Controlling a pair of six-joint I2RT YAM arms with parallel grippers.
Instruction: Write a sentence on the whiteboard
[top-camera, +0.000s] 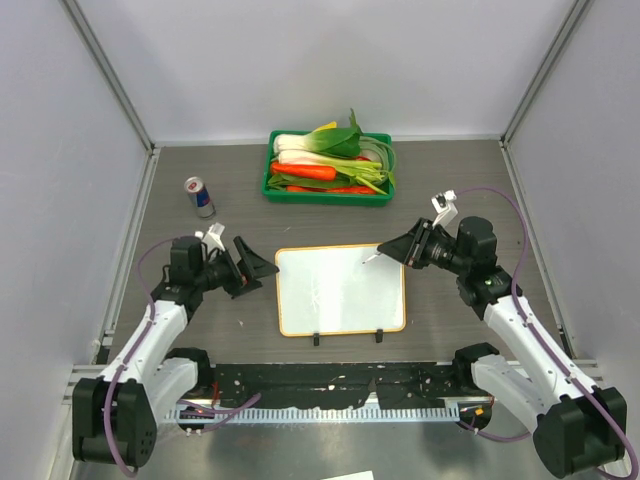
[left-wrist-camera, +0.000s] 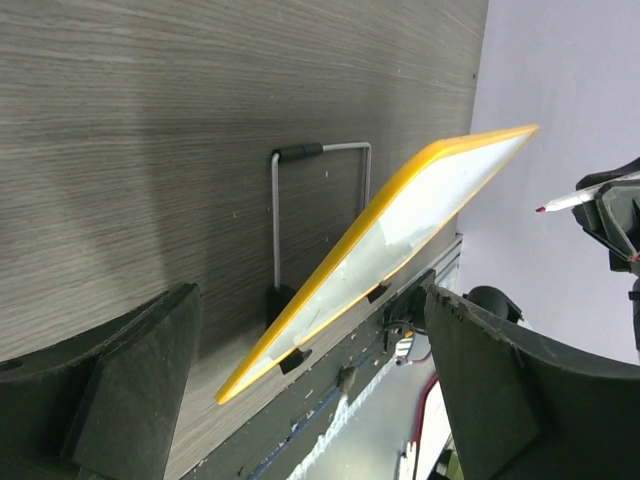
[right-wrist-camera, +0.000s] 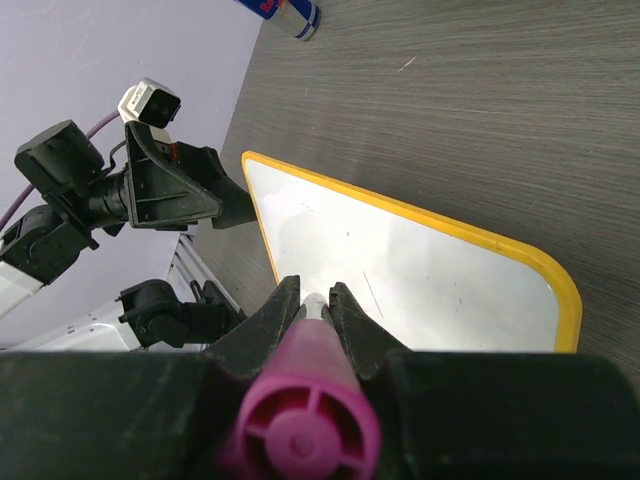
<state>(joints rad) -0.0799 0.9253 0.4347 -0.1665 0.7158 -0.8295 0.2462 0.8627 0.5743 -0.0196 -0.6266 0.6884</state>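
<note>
Items on one table (top-camera: 450, 180), placed relative to the whiteboard.

- One drink can (top-camera: 199, 196): standing upright, well to the left of and beyond the board.
- One left gripper (top-camera: 258, 275): hovering just beside the board's left rim, its two fingers (left-wrist-camera: 120, 380) spreading wide, gripping nothing.
- One whiteboard (top-camera: 340, 290): propped up at a slant at table centre, between the two grippers. It is showing only faint grey smudges, with two black clips (top-camera: 315, 340) sitting on its near edge.
- One green tray (top-camera: 272, 160): sitting beyond the board's far edge, carrying vegetables.
- One marker (right-wrist-camera: 300, 425): purple-ended, tip pointing left towards the board's middle, apart from the surface in the left wrist view.
- One right gripper (top-camera: 388, 250): hovering just right of the board's far right corner, fingers (right-wrist-camera: 270, 330) clamping narrowly around the marker.
</note>
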